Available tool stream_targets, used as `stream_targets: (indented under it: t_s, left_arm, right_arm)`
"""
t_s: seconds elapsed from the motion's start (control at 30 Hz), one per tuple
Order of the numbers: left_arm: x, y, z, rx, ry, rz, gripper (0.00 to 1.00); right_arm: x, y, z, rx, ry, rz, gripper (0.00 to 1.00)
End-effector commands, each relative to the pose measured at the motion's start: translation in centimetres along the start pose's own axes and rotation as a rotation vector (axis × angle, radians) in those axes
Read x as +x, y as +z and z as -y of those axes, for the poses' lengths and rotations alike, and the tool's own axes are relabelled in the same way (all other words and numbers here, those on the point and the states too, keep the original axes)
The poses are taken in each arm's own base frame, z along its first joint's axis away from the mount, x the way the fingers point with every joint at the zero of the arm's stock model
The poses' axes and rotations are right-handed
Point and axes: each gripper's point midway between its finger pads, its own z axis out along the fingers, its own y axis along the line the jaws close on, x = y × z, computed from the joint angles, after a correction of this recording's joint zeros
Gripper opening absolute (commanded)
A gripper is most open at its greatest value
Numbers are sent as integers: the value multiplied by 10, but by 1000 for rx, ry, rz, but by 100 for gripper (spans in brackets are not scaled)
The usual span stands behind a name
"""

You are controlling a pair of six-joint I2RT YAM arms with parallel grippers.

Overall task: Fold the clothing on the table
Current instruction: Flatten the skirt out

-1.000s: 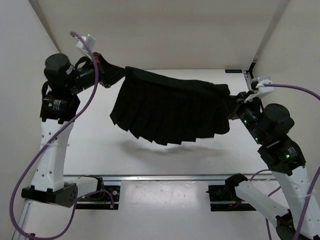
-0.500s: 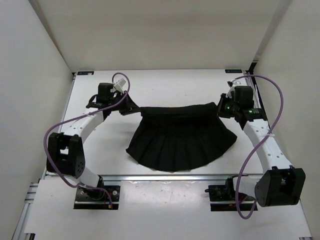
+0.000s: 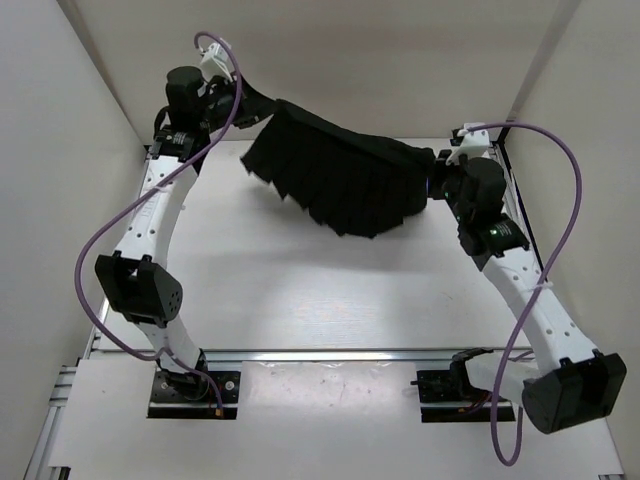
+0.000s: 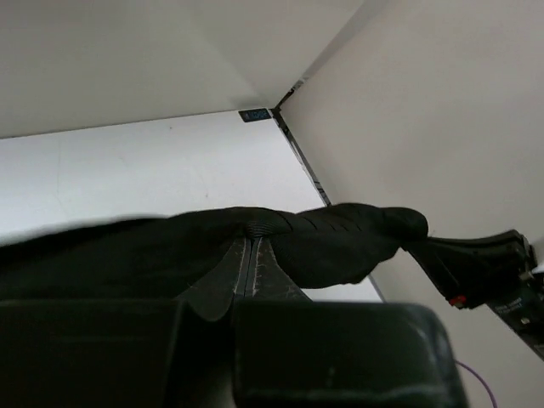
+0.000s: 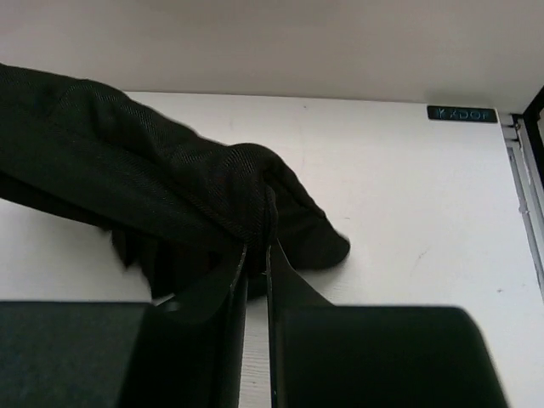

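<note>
The black pleated clothing (image 3: 345, 178) hangs in the air over the far half of the white table (image 3: 300, 290), stretched between both arms. My left gripper (image 3: 252, 103) is shut on its upper left corner, high near the back wall; in the left wrist view the fingers pinch a bunched edge (image 4: 255, 228). My right gripper (image 3: 428, 172) is shut on the right corner, lower down. The right wrist view has the clothing (image 5: 170, 195) bunched between the right gripper's (image 5: 257, 251) jaws. The hem hangs free above the table.
White walls close in the table on the left, back and right. A metal rail (image 3: 330, 353) runs along the near edge with both arm bases. Purple cables (image 3: 545, 240) loop off each arm. A dark label (image 5: 461, 114) marks the far right corner.
Both arms have swung down and toward the back wall, keeping the clothing off the table. The left end is higher than the right. Both grips have held.
</note>
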Motion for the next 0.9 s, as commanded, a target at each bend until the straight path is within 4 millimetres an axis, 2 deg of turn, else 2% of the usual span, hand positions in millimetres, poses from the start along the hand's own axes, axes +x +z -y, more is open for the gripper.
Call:
stream_targets:
  t_s: [0.0, 0.07, 0.1, 0.13, 0.17, 0.2, 0.23, 0.27, 0.3, 0.33, 0.37, 0.4, 0.47, 0.5, 0.53, 0.6, 0.63, 0.7, 0.73, 0.77, 0.8, 0.87]
  left_arm:
    - [-16, -22, -4, -43, 0, 46, 0]
    - [28, -24, -30, -85, -58, -29, 0]
    - [36, -29, -27, -81, -61, -37, 0]
    - [63, -35, -37, -101, -89, -76, 0]
    - [95, -38, -52, -137, -132, -123, 0]
    - [122, -46, -58, -165, -146, -161, 0]
    - [128, -55, -49, -160, -135, -158, 0]
    - [164, -63, -55, -190, -156, -228, 0]
    - [186, -75, -52, -206, -151, -265, 0]
    - [187, -87, -42, -206, -134, -256, 0]
    - [199, -99, -32, -204, -116, -272, 0]
    - [214, -107, -33, -221, -133, -298, 0]
    - [194, -132, -2, -133, -145, -207, 0]
    - [183, -139, 8, -80, -187, -172, 0]
    - [163, -152, 22, -41, -187, -106, 0]
    - [130, -172, 64, 94, -102, -7, 0]
    - [116, -186, 83, 139, -71, 51, 0]
    - [83, -212, 117, 211, 26, 176, 0]
    - [75, -217, 124, 201, 58, 185, 0]
    - [69, -216, 123, 180, 70, 192, 0]
    - [70, -214, 123, 172, 77, 185, 0]
    - [73, -210, 110, 143, 48, 188, 0]
  right_arm:
    - [-44, -18, 22, 97, -36, 173, 0]
    - [-24, -21, 28, 81, -5, 103, 0]
    - [-2, -25, 27, 68, 14, 34, 1]
    - [23, -26, 22, 45, 32, -45, 0]
    - [32, -32, 22, 34, 63, -71, 0]
    - [49, -40, 20, 14, 89, -132, 0]
    - [73, -49, 13, -26, 102, -214, 0]
    - [85, -57, 14, -26, 124, -244, 0]
    - [92, -69, 4, -73, 135, -280, 0]
    - [107, -80, -1, -96, 149, -341, 0]
    - [111, -94, -6, -113, 160, -368, 0]
    - [108, -105, -12, -137, 156, -357, 0]
    - [110, -127, -22, -165, 171, -382, 0]
    - [100, -137, -29, -197, 177, -350, 0]
    - [90, -150, -35, -225, 179, -322, 0]
    - [74, -168, -46, -282, 190, -260, 0]
    - [56, -180, -49, -301, 205, -185, 0]
    - [40, -188, -44, -275, 195, -118, 0]
    - [38, -191, -45, -284, 186, -112, 0]
    - [35, -191, -43, -271, 167, -107, 0]
    - [32, -190, -45, -276, 130, -103, 0]
    - [31, -184, -49, -282, 94, -113, 0]
